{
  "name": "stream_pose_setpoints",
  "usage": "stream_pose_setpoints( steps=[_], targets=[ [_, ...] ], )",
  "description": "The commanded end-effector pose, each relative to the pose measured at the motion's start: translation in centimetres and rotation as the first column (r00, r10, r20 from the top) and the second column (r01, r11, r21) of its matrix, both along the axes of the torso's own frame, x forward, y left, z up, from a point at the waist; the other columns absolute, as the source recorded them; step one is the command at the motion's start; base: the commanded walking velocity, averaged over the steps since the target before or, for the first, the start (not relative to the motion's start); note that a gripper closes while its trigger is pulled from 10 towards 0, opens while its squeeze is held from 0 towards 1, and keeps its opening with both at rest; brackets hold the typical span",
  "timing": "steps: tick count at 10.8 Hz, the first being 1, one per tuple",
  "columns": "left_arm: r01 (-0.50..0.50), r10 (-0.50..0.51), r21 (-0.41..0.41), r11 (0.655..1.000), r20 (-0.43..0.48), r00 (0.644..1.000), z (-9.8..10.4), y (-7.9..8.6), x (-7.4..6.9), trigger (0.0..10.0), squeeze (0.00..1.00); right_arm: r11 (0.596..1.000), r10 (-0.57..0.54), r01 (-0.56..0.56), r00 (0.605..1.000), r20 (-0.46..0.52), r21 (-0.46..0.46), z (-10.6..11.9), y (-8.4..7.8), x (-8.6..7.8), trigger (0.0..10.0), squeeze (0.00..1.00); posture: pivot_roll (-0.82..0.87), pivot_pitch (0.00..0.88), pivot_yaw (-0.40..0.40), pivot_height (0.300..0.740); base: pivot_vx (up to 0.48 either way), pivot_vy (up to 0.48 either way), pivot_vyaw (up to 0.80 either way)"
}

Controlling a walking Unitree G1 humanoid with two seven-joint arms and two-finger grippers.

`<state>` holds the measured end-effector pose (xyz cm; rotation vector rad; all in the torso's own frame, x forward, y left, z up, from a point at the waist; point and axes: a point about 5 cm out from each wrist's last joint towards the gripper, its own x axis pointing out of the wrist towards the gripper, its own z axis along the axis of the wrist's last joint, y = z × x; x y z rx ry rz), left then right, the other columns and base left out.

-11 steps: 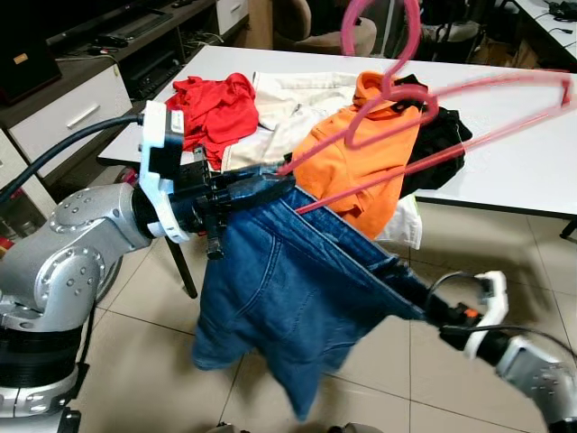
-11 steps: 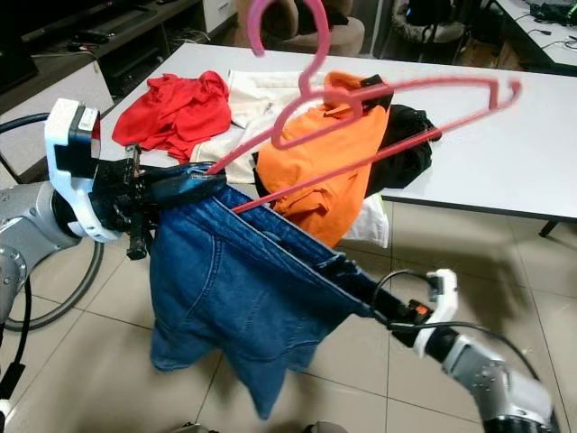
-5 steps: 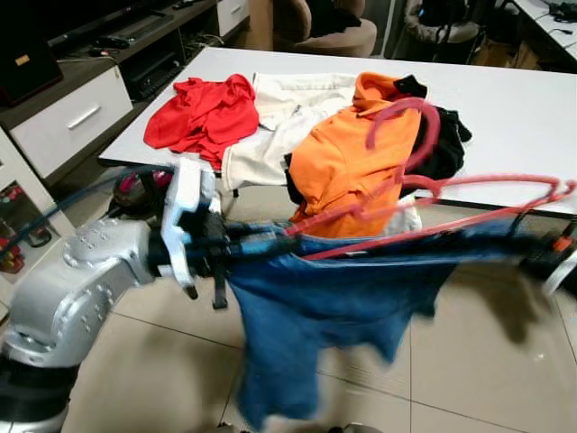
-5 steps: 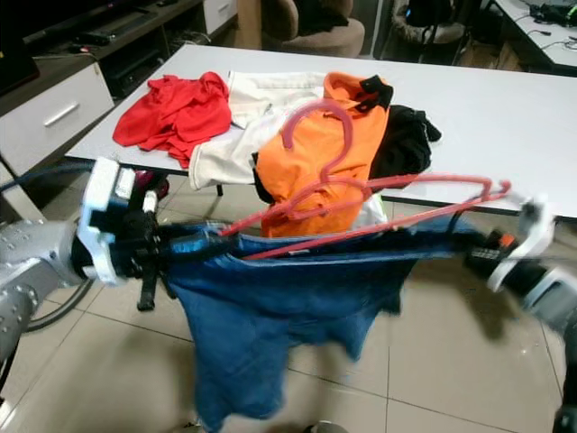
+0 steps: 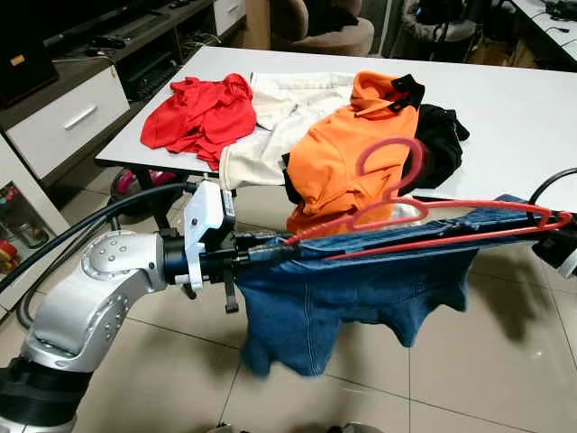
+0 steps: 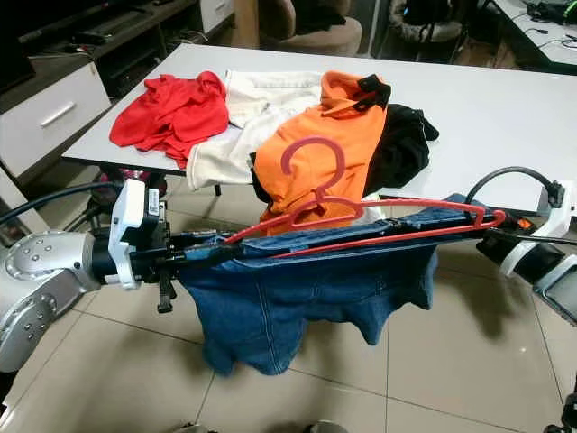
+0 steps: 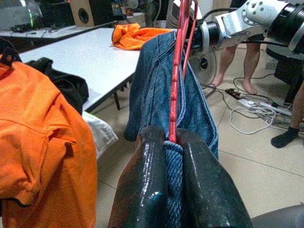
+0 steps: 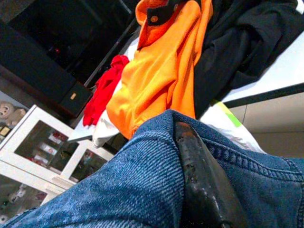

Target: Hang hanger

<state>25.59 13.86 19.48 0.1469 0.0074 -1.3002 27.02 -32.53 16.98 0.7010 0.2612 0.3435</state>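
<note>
A: What changed since a second ago?
B: The red hanger (image 6: 361,221) was tipped up high; it is flat now; the blue jeans (image 6: 306,289) hang straight down from the two grippers.
A: Which way does it lie?
B: Its long bar runs side to side, in front of the bench (image 6: 505,117); the hook points up.
A: Who holds it?
B: The left gripper (image 7: 173,142) is clamped on the jeans and the hanger end; the right gripper (image 8: 199,190) pinches the jeans at the other end.
</note>
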Motion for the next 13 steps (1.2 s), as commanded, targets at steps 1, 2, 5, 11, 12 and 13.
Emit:
stream_pose_setpoints(
  steps=[1, 2, 5, 11, 12, 13],
  targets=[
    [-0.064, 0.064, 0.035, 0.997, 0.011, 0.998, -0.1, 1.1, 0.5, 0.0, 0.0, 0.997, -0.074, 0.075, 0.996, 0.054, -0.014, 1.5, -1.2, -0.2, 0.0, 0.0, -0.2, 0.018, 0.021, 0.74, 0.0, 0.0, 0.0],
    [-0.071, 0.07, 0.034, 0.997, 0.017, 0.997, -0.2, 1.1, 0.6, 0.0, 0.0, 0.997, -0.074, 0.075, 0.996, 0.05, -0.008, 1.4, -1.0, -0.2, 0.0, 0.0, -0.2, 0.014, 0.023, 0.74, 0.0, 0.0, 0.0],
    [-0.041, 0.043, -0.154, 0.987, 0.007, 0.999, 1.6, 1.4, 1.5, 0.0, 0.0, 0.995, -0.079, 0.075, 0.995, 0.057, 0.068, 1.6, -0.4, 0.5, 0.0, 0.0, -0.21, 0.001, 0.021, 0.74, 0.0, 0.0, 0.0],
    [-0.128, 0.128, 0.012, 0.992, 0.011, 0.992, -1.8, 4.0, 2.5, 0.0, 0.0, 0.992, -0.007, 0.016, 0.997, -0.076, 0.126, -2.8, 5.8, 1.5, 0.0, 0.0, -0.22, 0.0, 0.021, 0.74, 0.0, 0.0, 0.0],
    [-0.153, 0.153, 0.022, 0.988, -0.002, 0.988, -2.5, 4.5, 2.0, 0.0, 0.0, 0.99, 0.032, -0.02, 0.995, -0.09, 0.14, -3.5, 7.2, 1.6, 0.0, 0.0, -0.21, 0.0, 0.007, 0.74, 0.0, 0.0, 0.0],
    [-0.193, 0.194, 0.024, 0.981, -0.006, 0.981, -2.9, 5.3, 1.2, 0.0, 0.0, 0.989, 0.061, -0.045, 0.992, -0.109, 0.138, -4.0, 8.4, 2.0, 0.0, 0.0, -0.19, 0.0, -0.026, 0.74, 0.0, 0.0, 0.0]
  ],
)
